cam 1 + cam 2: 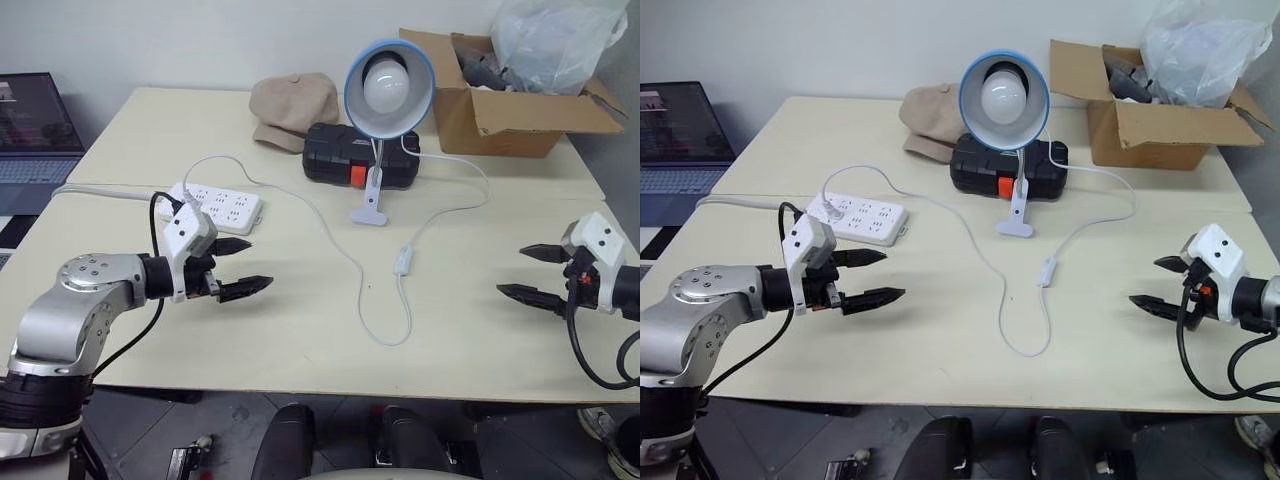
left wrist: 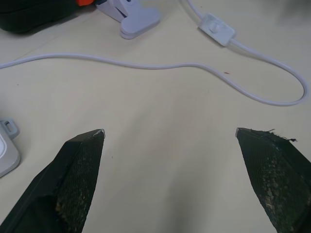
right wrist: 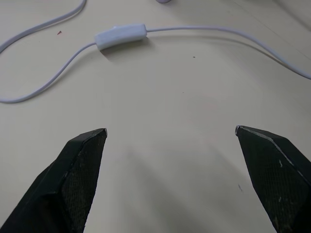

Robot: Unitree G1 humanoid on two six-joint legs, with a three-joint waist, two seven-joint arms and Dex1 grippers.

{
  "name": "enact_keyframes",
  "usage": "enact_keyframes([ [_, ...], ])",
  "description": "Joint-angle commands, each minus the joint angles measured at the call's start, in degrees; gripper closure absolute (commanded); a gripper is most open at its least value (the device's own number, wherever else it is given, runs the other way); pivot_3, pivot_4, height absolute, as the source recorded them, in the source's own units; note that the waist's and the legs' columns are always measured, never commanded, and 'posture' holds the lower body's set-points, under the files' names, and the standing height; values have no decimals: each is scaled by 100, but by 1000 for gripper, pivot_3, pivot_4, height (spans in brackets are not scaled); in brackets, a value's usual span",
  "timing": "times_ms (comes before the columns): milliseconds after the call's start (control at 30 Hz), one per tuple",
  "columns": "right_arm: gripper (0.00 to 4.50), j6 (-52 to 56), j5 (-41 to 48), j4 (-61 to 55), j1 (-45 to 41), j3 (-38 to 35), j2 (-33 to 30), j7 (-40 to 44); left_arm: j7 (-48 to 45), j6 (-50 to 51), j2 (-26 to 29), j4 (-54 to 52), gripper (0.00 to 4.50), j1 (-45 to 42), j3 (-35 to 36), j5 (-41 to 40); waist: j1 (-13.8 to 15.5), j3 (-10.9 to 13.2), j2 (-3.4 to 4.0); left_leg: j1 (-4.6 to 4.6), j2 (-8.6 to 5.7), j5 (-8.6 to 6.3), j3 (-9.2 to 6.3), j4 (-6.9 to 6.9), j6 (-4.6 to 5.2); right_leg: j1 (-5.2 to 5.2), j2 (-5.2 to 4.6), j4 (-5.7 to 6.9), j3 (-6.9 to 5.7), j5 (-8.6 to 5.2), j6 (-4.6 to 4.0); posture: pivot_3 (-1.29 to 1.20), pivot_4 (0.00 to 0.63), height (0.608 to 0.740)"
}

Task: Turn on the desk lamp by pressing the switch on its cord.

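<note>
Here, on the cream tabletop (image 1: 300, 340): desk lamp (image 1: 388, 90) upright at centre, unlit, clamp base down. Switch (image 1: 404, 262) flat on the cord (image 1: 330, 235), in front of the lamp, between the two arms, untouched. Left pincer (image 1: 240, 267) spread wide, empty, just beside the power strip (image 1: 222, 207). Right pincer (image 1: 530, 273) likewise spread wide, empty, well apart from the switch.

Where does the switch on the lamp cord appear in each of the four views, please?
Left eye view: switch right of centre.
Right eye view: right of centre.
Left wrist view: upper right.
Right wrist view: upper left.
Shared landmark: the cord loop beside it.
</note>
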Motion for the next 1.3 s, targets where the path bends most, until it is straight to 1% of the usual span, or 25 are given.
enact_keyframes([
  [33,43,-71,64,-154,-127,-81,-37,-19,-114,-32,1,-161,0,-12,90,-155,0,0,0,-1,0,0,0,0,0,-1,0,-1,0,0,0,0,150,740],
  [233,43,-131,35,-57,-404,115,32,-50,34,28,3,-230,0,68,175,-153,-8,0,-1,1,0,0,-1,1,0,0,0,1,0,0,0,0,150,740],
  [267,43,-121,37,-30,-463,128,42,-64,105,-31,-74,-214,0,45,230,-175,-8,0,-1,1,0,0,0,1,0,0,0,1,0,0,0,0,150,740],
  [433,43,216,231,-77,-660,114,115,-145,147,-60,-202,-169,0,-78,352,-292,-8,1,-2,-1,0,0,0,1,0,0,0,0,1,0,0,0,150,740],
  [533,43,657,316,-149,-916,309,181,-392,-135,-472,-101,-95,0,-121,230,-118,-9,1,-3,0,0,0,0,1,0,0,0,1,1,1,0,0,150,740],
  [667,43,1623,529,-144,-1434,599,372,-804,-281,-551,-124,-143,0,-244,35,-106,-30,1,-2,1,0,0,1,1,0,-1,0,1,2,1,-2,0,150,740],
  [733,43,2391,792,-84,-1841,668,640,-1115,-369,-655,-155,-171,0,-347,-136,-19,-34,1,-2,0,0,0,0,0,0,-1,0,2,2,1,-2,0,150,740],
  [800,43,3265,1109,-5,-2245,771,833,-1240,-426,-868,-204,-94,0,-511,-368,184,-39,1,-2,0,0,0,1,2,0,-1,0,2,2,3,-5,0,150,740],
  [867,43,3898,1357,116,-2579,750,1115,-1380,-557,-1079,-247,27,0,-663,-608,361,-40,1,-3,-1,-1,0,0,1,0,-1,0,2,2,14,-23,0,150,740],
  [1000,43,4715,1285,785,-3317,764,1803,-1992,-843,-969,-398,44,0,-926,-891,217,-50,1,-3,-6,-2,0,1,1,0,-6,2,2,3,18,-30,0,150,740],
  [1100,43,5046,1151,1315,-3688,710,2189,-2339,-1027,-926,-444,-55,0,-947,-1051,175,-58,1,-3,-8,-2,0,2,1,1,-11,2,4,5,19,-31,0,150,740],
  [1200,43,5162,1043,1792,-3920,750,2579,-2605,-1207,-1054,-469,-249,0,-819,-1291,245,-63,0,-3,-20,-1,0,4,-1,1,-26,6,8,8,19,-32,0,150,740],
  [1300,43,5197,928,2176,-4163,716,2917,-2823,-1197,-1072,-561,-332,0,-770,-1365,241,-65,0,-3,-28,-1,1,6,-1,1,-35,7,10,12,20,-33,0,150,740],
])
